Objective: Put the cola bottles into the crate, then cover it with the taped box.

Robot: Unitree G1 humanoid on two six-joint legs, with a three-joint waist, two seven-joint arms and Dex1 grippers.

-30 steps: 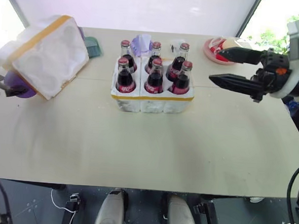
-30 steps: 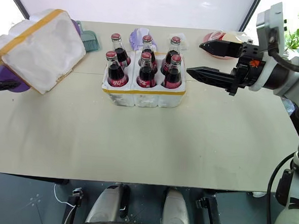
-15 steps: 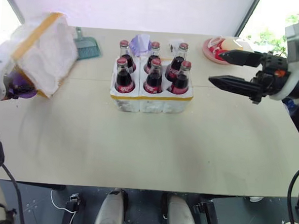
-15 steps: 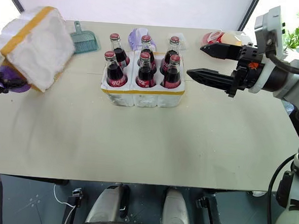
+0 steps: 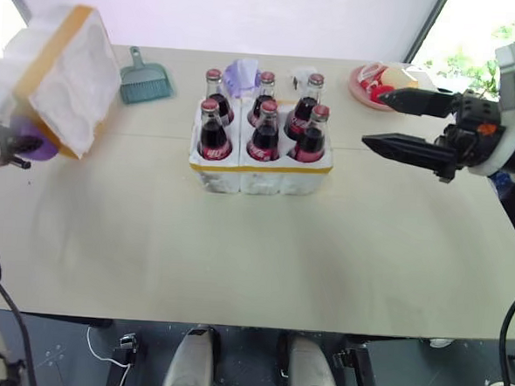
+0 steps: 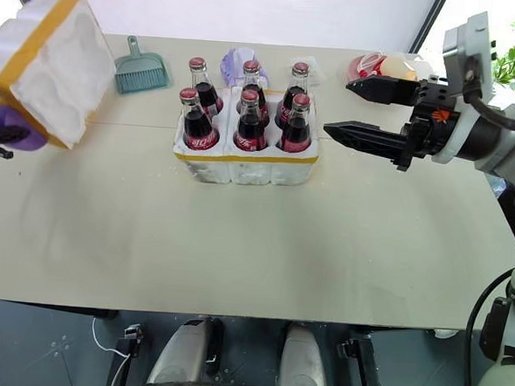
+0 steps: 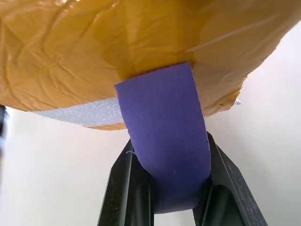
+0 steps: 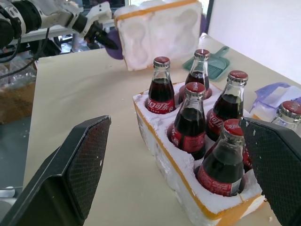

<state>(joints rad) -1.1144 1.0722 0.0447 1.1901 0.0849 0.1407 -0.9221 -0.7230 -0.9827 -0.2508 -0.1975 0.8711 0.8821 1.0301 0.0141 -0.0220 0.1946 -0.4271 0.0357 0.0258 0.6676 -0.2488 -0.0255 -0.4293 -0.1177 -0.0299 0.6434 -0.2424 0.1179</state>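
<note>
Your left gripper pinches a purple loop on the taped box, whose top is cut off; your right gripper, wide apart, hovers beside the cola bottles.

Six bottles stand in the crate at the table's twelve o'clock; box at ten, gripper at two.

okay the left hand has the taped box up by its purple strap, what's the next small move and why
Probably carry the taped box sideways toward the crate, keeping it above the red caps. All six cola bottles already stand in their wells, and the left hand is shut on the purple strap with the box off the table.
</note>
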